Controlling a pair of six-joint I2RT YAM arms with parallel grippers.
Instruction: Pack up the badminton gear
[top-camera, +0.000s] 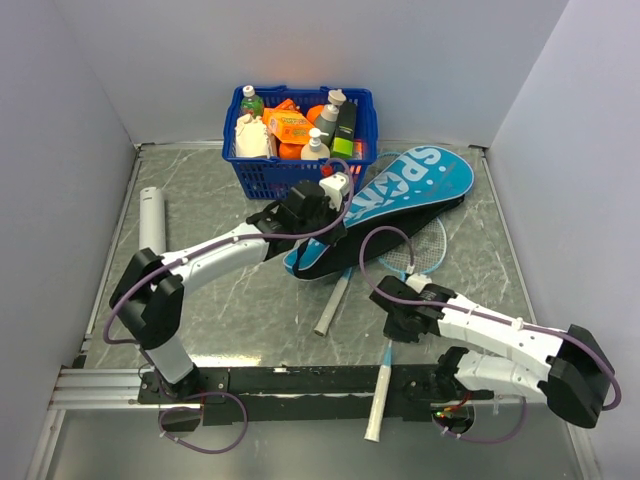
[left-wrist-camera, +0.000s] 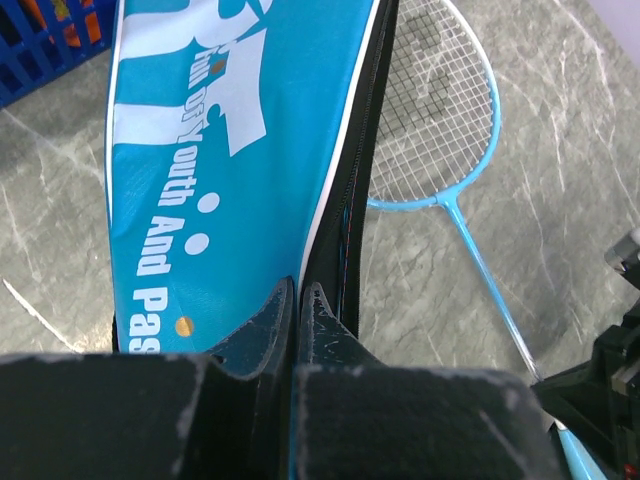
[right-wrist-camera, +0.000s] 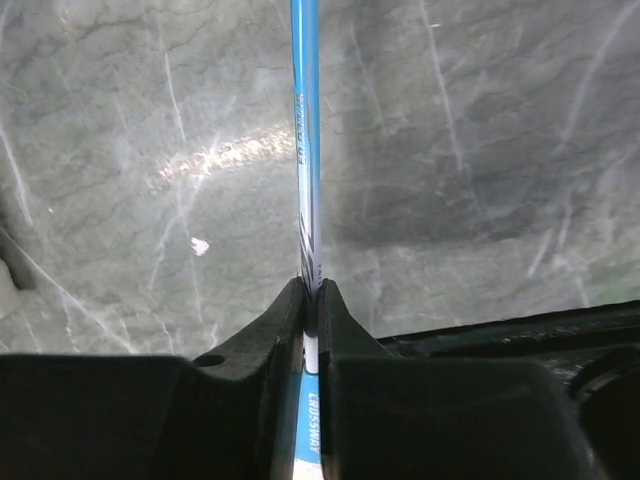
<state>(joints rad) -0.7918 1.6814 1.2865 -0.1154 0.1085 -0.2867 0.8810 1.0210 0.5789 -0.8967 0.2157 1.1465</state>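
Left end effector: fingers together, pinching the black zipper edge of the teal SPORT case near its narrow end. The case lies diagonally on the surface, wide end toward the far right, just in front of the blue basket of bottles and orange packs.

Right end effector: clamped on the pale blue shaft of the racket; the shaft runs straight out between the fingers, low over the surface. This racket's strung head sits beside the case's right edge, partly tucked under it. Its white handle points toward the near edge and crosses the black base rail.

Second racket: the white handle shows, sticking out from under the case's near long side and resting on the surface. Part of the head shows past the case's far edge, by the basket; the rest is hidden by the case.

Long white tube: on the far left of the surface, well apart from both arms and from the case.
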